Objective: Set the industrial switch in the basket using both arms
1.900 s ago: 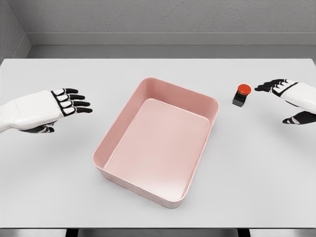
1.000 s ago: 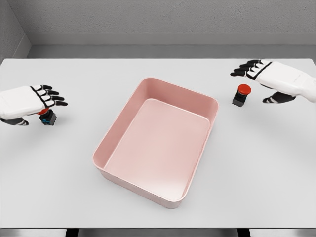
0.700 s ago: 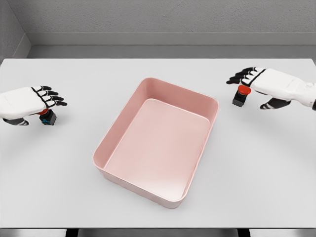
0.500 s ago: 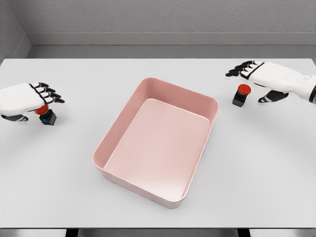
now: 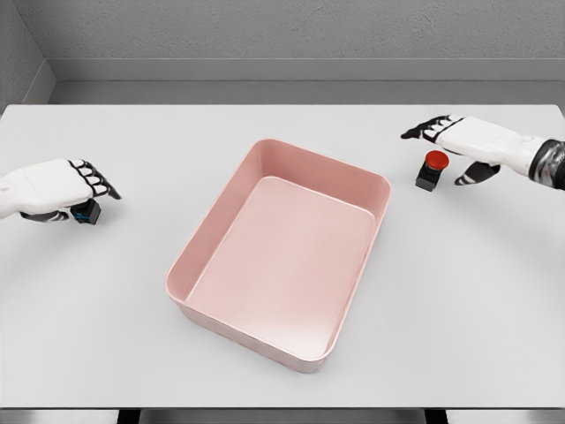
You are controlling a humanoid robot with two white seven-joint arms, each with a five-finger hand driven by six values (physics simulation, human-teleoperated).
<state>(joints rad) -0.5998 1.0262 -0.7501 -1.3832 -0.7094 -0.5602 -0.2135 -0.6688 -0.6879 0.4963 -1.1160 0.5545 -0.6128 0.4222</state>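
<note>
Two small industrial switches are on the white table. The left switch [image 5: 86,213], black with a blue mark, sits near the left edge, its top hidden under my left hand [image 5: 75,203], whose fingers [image 5: 95,183] curl down over it. The right switch [image 5: 431,169], black with a red cap, stands right of the pink basket [image 5: 214,210]. My right hand [image 5: 440,147] hovers just above and behind it, fingers spread, thumb [image 5: 468,174] to its right, not touching it. The basket holds nothing.
The table's front edge [image 5: 282,408] runs along the bottom of the view. A grey wall [image 5: 282,35] rises behind the far edge. The basket lies at a slant in the middle, between the two hands.
My left hand has dropped over the left switch, hiding its red cap, with fingers curled further. My right hand still hovers behind the right switch, in about the same place.
</note>
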